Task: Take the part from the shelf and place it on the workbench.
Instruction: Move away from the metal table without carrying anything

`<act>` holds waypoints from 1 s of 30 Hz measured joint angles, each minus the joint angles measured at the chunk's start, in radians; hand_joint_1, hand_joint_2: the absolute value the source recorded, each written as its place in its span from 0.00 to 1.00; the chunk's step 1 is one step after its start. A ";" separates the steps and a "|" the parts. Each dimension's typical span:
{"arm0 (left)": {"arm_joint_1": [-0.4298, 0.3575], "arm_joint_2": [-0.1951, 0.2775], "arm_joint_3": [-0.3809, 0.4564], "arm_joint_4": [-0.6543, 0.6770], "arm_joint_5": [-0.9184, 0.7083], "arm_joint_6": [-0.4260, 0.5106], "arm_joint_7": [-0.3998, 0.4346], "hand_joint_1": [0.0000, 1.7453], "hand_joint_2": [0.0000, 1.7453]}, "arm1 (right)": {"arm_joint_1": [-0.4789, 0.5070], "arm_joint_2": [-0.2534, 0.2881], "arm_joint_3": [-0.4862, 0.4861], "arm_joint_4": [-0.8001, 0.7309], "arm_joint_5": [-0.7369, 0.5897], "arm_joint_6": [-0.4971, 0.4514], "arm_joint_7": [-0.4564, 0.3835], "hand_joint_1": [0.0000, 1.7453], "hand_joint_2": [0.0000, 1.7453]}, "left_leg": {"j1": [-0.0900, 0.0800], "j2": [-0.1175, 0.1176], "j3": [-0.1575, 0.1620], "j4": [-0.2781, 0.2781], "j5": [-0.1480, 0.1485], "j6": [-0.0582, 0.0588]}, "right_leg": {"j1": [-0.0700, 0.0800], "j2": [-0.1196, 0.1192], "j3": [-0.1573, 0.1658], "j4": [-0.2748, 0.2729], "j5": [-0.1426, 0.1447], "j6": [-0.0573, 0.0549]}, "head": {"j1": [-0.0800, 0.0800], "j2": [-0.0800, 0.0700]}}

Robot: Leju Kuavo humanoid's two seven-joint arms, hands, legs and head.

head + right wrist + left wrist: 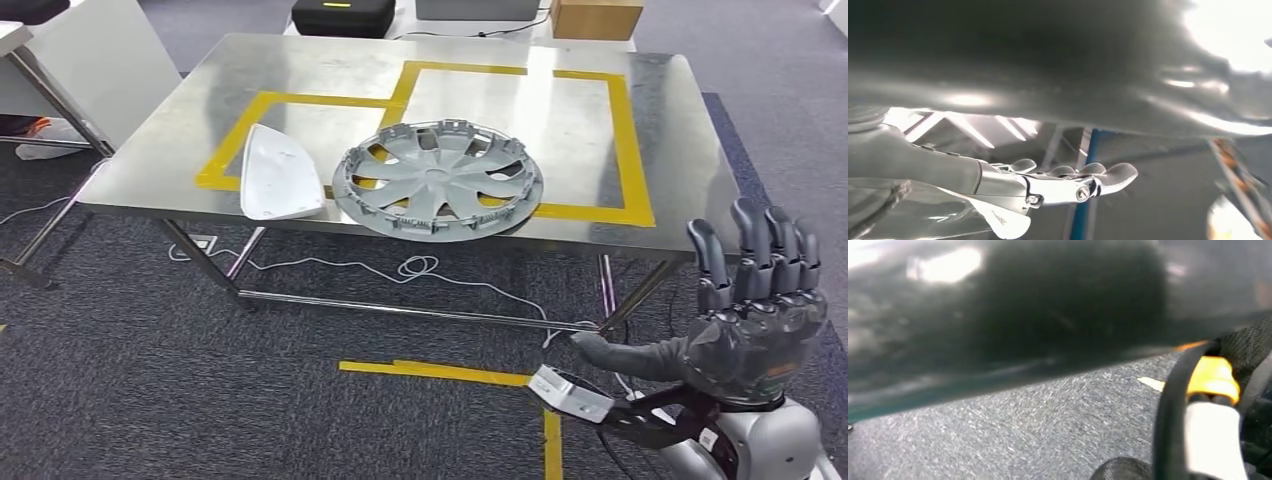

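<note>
Hubcap [438, 180]: grey, multi-spoke, lying flat on the steel table [180, 150] near its front edge, its rim slightly overhanging that edge. It straddles the front strip of the yellow tape [628, 140] that marks two adjoining rectangles on the tabletop. No hand touches it.

White part [275, 175]: a smooth, roughly triangular shell lying just beside the hubcap, on the side toward the robot's left, at the front edge of the table and over the corner of the taped outline; a narrow gap separates the two.

Right hand [755, 310]: raised in front of the table's front right corner, the palm below the table edge and the fingertips above it in the head view, and well apart from the hubcap. Fingers extended upward and close together, thumb stretched sideways toward the left; it grasps nothing, released. In the right wrist view the hand [1048, 185] appears edge-on, fingers straight, under a blurred dark surface.

Left hand: whether it is released or clenched cannot be told; the left wrist view gives a blurred dark surface over carpet [1013, 440], with a black cable [1173, 405] and a yellow fitting [1215, 377].

Surroundings: grey carpet with yellow floor tape [440, 372], white cable [400, 268] beneath the table, black case [340, 16] and cardboard box [595, 18] beyond the far edge.
</note>
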 joint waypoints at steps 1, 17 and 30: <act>0.007 0.002 0.006 -0.006 -0.009 0.000 0.011 0.00 0.00 | 0.024 0.000 -0.013 0.008 -0.012 0.011 0.012 0.00 0.00 | -0.001 -0.001 -0.007 0.006 0.005 -0.006 | 0.002 0.001 0.015 -0.026 -0.010 -0.005 | 0.000 0.000; 0.075 0.105 0.074 -0.218 -0.139 0.000 0.200 0.00 0.00 | 0.292 0.000 -0.136 0.149 -0.165 0.112 0.118 0.00 0.00 | -0.006 -0.016 0.188 -0.052 -0.113 -0.007 | 0.011 -0.002 -0.118 -0.029 0.123 -0.040 | -0.006 0.000; 0.099 0.111 0.093 -0.257 -0.159 0.000 0.247 0.00 0.00 | 0.426 0.000 -0.170 0.294 -0.512 0.327 0.288 0.00 0.00 | -0.015 0.001 -0.023 -0.016 0.042 0.017 | 0.018 -0.001 0.052 0.028 -0.007 -0.034 | -0.002 0.000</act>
